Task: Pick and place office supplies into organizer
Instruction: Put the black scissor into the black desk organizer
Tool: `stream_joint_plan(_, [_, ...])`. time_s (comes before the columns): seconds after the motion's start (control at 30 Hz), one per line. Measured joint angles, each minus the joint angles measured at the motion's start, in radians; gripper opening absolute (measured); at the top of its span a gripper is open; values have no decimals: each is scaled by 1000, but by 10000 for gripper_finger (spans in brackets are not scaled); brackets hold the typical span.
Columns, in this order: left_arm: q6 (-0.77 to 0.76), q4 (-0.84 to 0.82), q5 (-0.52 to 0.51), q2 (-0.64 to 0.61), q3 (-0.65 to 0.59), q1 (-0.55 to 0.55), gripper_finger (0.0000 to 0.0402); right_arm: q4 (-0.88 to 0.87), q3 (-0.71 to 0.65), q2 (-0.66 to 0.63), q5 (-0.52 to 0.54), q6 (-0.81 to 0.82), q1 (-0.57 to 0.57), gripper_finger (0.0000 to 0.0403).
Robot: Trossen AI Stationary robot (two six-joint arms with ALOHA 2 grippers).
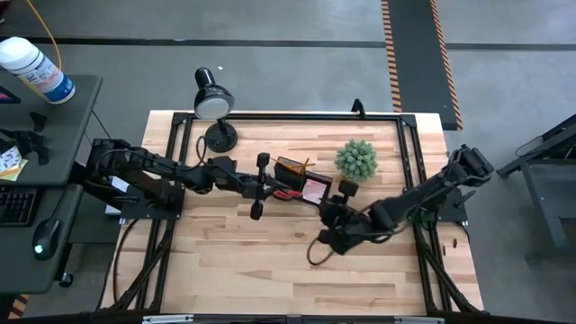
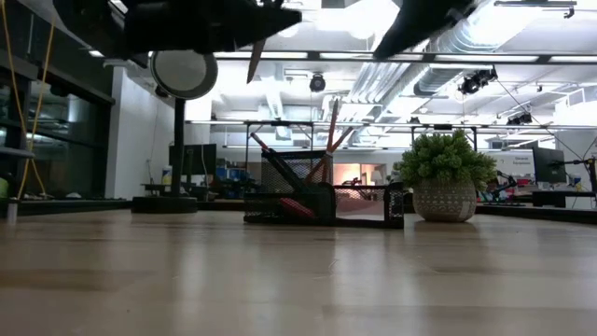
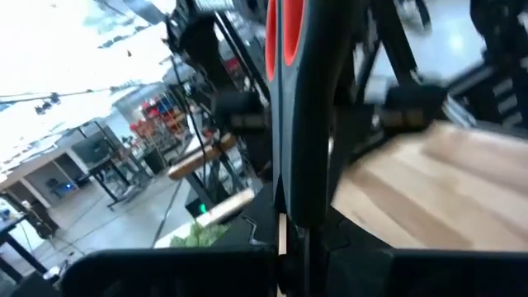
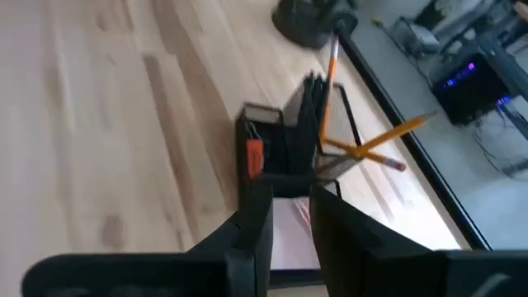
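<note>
One cam hangs overhead, straight down on the whole table (image 1: 270,261). Another sits at tabletop level, looking across into the room. Both catch the organizer (image 1: 301,183), lamp (image 1: 212,99) and plant (image 1: 356,158). Each wrist cam rides its arm; the right one looks down close on the organizer.

Floor: we see grey concrete (image 1: 297,22) crossed by orange-black hazard tape (image 1: 393,54).
Table: our light wooden top (image 1: 270,252), black-framed.
Side desk: white bottle (image 1: 36,70), keyboard (image 1: 16,205), mouse (image 1: 47,238).
Ceiling: bright strip lights (image 2: 392,58), exposed ducts.
</note>
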Motion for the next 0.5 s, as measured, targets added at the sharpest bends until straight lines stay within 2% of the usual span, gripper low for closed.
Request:
stream_joint_plan(0.13, [-45, 116, 19, 0, -32, 1, 0, 27, 0, 40, -16, 37, -61, 70])
stream_joint_plan(0.2, [-70, 189, 21, 0, -70, 2, 0, 42, 0, 54, -15, 3, -86, 65])
stream_joint_plan(0.33, [-133, 335, 33, 0, -148, 23, 0, 183, 0, 65, 45, -153, -109, 60])
stream_joint_plan(0.5, [-185, 408, 41, 0, -213, 35, 0, 463, -1, 57, 5, -447, -110, 74])
